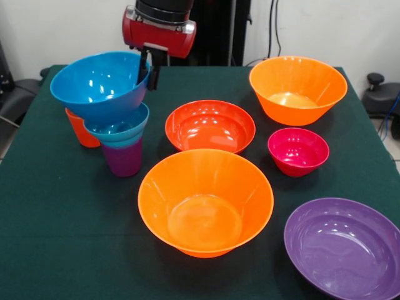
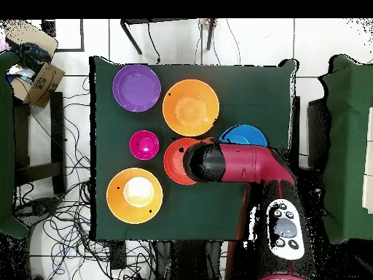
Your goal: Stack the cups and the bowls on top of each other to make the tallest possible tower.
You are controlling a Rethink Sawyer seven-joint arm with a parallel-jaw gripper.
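Note:
The tower stands at the table's left in the front view: a purple cup [image 1: 123, 159], a small teal bowl [image 1: 119, 128] on it, and the large blue bowl [image 1: 97, 84] tilted on top. My gripper [image 1: 149, 67] is at the blue bowl's right rim, with one finger inside and one outside, shut on it. An orange cup [image 1: 80, 129] stands behind the tower. Loose on the table are a large orange bowl [image 1: 205, 201], a second one [image 1: 297, 89], a red-orange bowl [image 1: 210, 126], a magenta bowl [image 1: 298, 150] and a purple bowl [image 1: 345, 245]. The green cup is out of view.
In the overhead view the red arm [image 2: 240, 164] covers part of the blue bowl [image 2: 244, 135] and the red-orange bowl [image 2: 173, 160]. Green cloth [image 1: 56, 237] covers the table. Cables and boxes lie on the floor around it.

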